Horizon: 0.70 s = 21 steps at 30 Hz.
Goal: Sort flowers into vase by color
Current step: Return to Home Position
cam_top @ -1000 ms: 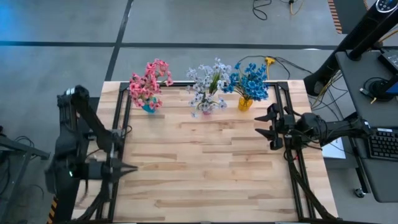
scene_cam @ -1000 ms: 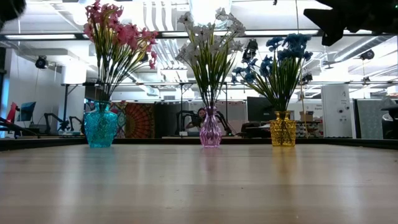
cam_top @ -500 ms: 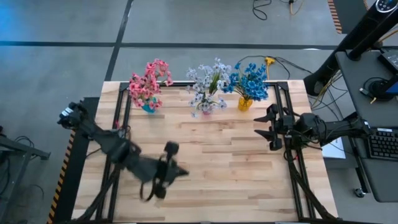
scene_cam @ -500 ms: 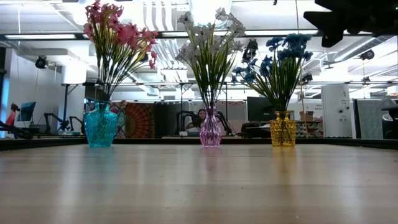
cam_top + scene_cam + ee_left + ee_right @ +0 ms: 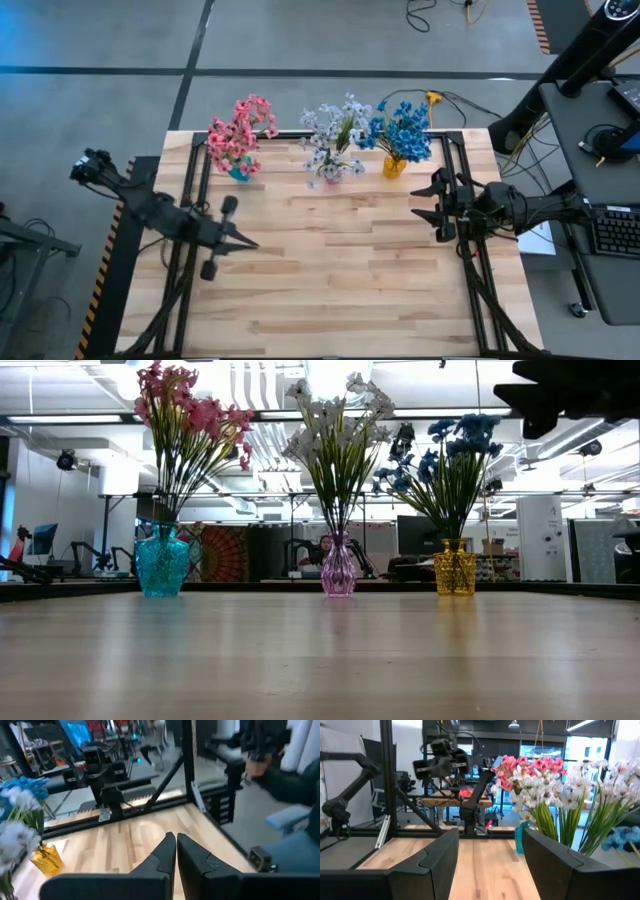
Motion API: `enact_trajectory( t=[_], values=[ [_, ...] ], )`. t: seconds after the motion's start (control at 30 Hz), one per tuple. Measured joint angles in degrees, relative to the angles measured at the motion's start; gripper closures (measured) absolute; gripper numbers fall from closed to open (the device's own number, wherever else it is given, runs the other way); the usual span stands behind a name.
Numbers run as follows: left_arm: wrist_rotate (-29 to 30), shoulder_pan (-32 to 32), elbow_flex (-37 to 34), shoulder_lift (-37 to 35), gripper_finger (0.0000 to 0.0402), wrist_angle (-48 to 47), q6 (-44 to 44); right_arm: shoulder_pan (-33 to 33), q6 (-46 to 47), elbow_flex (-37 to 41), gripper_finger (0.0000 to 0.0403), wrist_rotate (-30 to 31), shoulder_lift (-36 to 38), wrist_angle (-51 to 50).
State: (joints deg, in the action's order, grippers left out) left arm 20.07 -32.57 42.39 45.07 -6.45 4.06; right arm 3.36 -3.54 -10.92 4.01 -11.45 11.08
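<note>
Left pincer [image 5: 248,243] closed, right pincer [image 5: 418,201] agape

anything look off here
Nothing stands out: blue vase, pink vase and yellow vase stand upright in a row holding pink flowers, white flowers and blue flowers. Left gripper and right gripper hang clear.
</note>
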Motion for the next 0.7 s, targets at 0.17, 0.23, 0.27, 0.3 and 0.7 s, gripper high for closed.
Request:
enact_trajectory(
  t=[0.17, 0.23, 0.27, 0.3, 0.7],
  values=[
    [0.43, 0.08, -10.96, -11.73, 0.0401, 6.66, 1.64, 0.00, 0.95, 0.68, 0.0193, 0.12, 1.38, -1.04],
    [0.73, 0.12, -13.96, -15.15, 0.0401, 7.93, 3.02, 0.00, 0.95, 0.90, 0.0193, 0.35, 1.77, -1.20],
    [1.47, 0.15, -15.26, -16.54, 0.0401, 8.88, 3.47, -0.02, 0.95, 0.98, 0.0193, 0.48, 1.96, -1.33],
    [2.33, 0.15, -16.42, -17.73, 0.0401, 9.90, 3.73, -0.01, 0.97, 0.98, 0.0193, 0.48, 2.13, -1.39],
    [6.09, 4.92, -28.29, -21.11, 0.0401, 20.43, 7.55, -0.02, 0.03, 1.20, 0.0193, 0.47, 5.68, -4.86]
  ],
)
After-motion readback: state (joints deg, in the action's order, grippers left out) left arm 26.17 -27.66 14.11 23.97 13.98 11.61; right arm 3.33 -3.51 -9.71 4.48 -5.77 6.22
